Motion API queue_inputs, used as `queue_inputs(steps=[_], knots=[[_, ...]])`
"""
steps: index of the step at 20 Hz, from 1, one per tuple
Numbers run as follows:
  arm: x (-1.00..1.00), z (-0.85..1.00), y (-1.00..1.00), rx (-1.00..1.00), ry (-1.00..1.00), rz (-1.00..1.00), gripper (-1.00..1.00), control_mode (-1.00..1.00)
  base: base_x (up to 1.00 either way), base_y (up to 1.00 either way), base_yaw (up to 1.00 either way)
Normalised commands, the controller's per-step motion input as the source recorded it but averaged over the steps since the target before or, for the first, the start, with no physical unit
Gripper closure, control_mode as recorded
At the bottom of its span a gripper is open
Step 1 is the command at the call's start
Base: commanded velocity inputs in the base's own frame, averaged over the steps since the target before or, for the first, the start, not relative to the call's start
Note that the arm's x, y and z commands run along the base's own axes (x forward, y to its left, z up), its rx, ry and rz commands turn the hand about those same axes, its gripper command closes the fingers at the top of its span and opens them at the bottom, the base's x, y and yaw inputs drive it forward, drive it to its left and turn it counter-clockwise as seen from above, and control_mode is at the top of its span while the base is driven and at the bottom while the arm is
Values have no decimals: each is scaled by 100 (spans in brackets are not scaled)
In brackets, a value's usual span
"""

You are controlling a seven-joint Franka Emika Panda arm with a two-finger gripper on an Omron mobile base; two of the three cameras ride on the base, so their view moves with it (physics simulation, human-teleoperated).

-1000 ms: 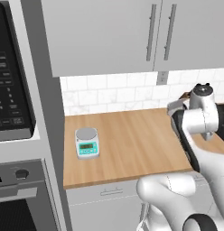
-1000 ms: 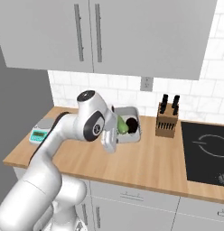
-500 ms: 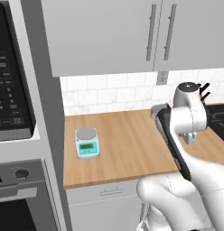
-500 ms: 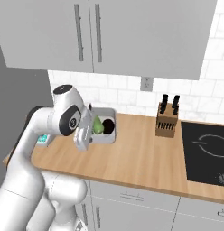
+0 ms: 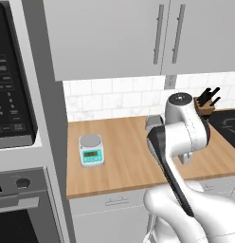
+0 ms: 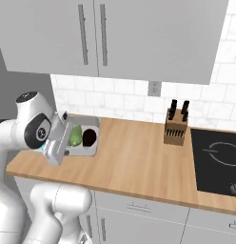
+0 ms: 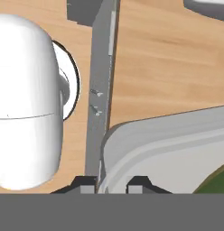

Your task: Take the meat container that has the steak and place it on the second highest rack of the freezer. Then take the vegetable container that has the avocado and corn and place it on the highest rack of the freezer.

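The end effector (image 7: 111, 184) pinches the rim of the vegetable container (image 7: 177, 149): in the hand view its two dark fingertips (image 7: 85, 184) stand at the bottom centre, one on each side of the tray's pale grey wall. In the right base view the vegetable container (image 6: 84, 138) sits at the centre left of the frame, held above the desk (image 6: 134, 162), with a light green piece and the dark avocado (image 6: 89, 137) inside; whether the tray touches the wood I cannot tell.

The wooden desk lies bare to the right of the tray as far as the knife block (image 6: 176, 128) and the black cooktop (image 6: 217, 159) at the right edge. In the left base view a small scale (image 5: 91, 150) stands at the centre left, near the desk's left end against the grey column holding the microwave (image 5: 13, 90) and oven (image 5: 20, 209). Wall cabinets (image 6: 110, 33) hang overhead.

The arm is folded tight, its forearm crossing in front of the tray.
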Motion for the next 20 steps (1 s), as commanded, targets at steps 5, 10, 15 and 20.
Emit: queue_inputs(steps=[5, 10, 15, 20], knots=[[-82, 9, 5, 4, -1, -11, 100, -100, 0, 0, 0], [-51, 0, -13, 6, -5, -3, 100, -100, 0, 0, 0], [-21, 2, 0, -5, -1, 0, 100, -100, 0, 0, 0], [-7, 7, 0, -1, -2, 0, 100, -100, 0, 0, 0]])
